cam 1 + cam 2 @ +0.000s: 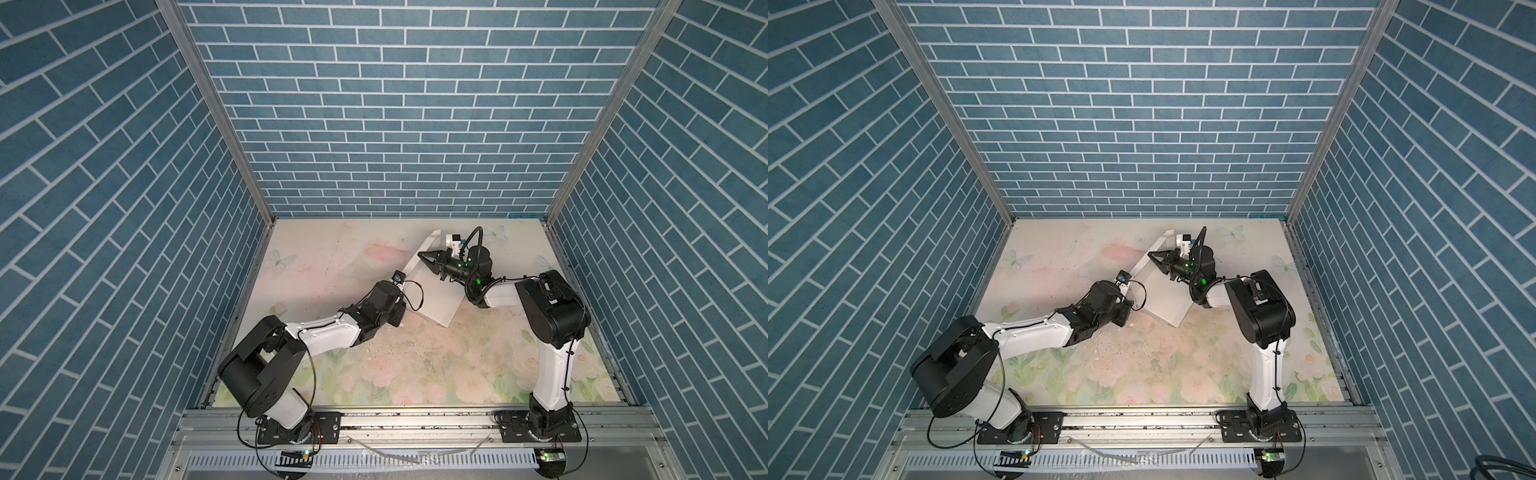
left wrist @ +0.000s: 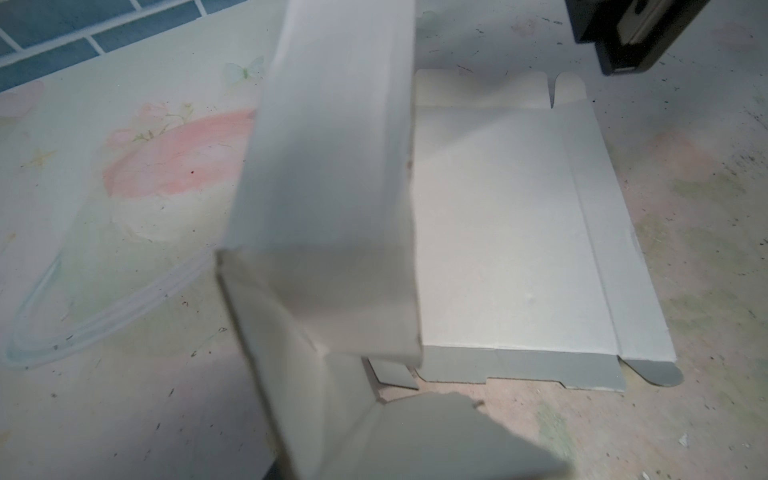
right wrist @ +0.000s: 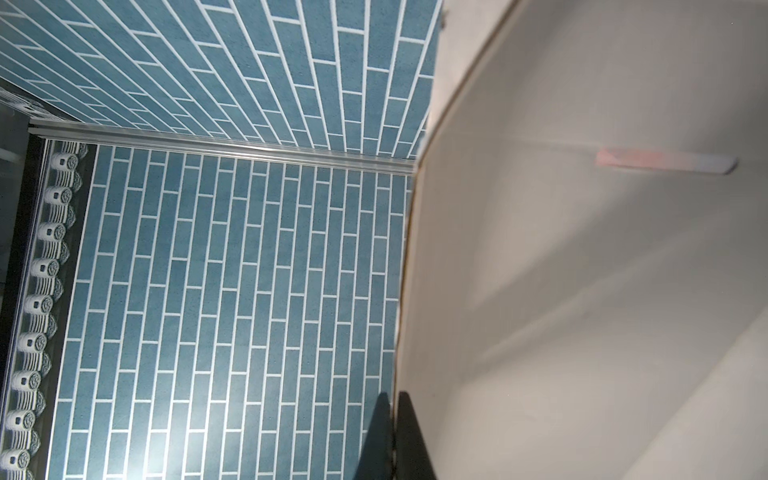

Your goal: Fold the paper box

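I see the paper box (image 1: 434, 301) lying askew toward the back of the table (image 1: 328, 266), right of centre, with one side panel raised. My right gripper (image 1: 422, 254) is pinched together on that panel's edge. My left gripper (image 1: 402, 312) sits at the box's near corner; its jaws stand part open

Probably lab cell, brick-print walls (image 1: 415, 104), aluminium frame (image 1: 224, 124)

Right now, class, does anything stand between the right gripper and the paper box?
Nothing visible does: the right gripper is shut directly on a raised panel edge of the paper box, as the right wrist view shows.
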{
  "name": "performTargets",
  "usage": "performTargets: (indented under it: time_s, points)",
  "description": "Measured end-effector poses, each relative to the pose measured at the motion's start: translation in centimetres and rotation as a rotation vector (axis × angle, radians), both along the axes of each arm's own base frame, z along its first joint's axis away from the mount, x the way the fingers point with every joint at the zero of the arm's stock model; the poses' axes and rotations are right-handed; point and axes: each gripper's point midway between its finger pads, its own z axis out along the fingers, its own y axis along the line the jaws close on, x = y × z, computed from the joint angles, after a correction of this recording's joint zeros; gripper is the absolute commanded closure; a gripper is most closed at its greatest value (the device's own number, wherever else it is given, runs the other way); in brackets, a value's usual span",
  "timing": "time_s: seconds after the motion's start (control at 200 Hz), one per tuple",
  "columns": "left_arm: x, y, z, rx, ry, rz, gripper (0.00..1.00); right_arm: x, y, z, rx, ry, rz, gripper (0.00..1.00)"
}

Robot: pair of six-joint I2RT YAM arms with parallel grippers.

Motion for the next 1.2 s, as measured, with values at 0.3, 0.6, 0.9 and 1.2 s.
performTargets:
  time_s: [0.3,0.6,0.9,1.2]
  points:
    - [0.7,-1.4,0.3,-0.027,0.004,-0.026,0.60,0.2,-0.2,0.0,-0.007,-0.013,-0.015,1.00]
    - [1.2,-1.8,-0.2,-0.018,0.012,-0.023,0.64,0.4,-0.8,-0.1,-0.010,-0.011,-0.041,1.00]
    - [1.9,-2.3,-0.2,-0.009,0.015,-0.019,0.65,0.7,-1.2,-0.1,-0.008,-0.018,-0.064,1.00]
    - [2.3,-2.8,0.4,-0.023,0.011,-0.019,0.60,0.7,-1.5,-0.4,-0.010,-0.017,-0.076,1.00]
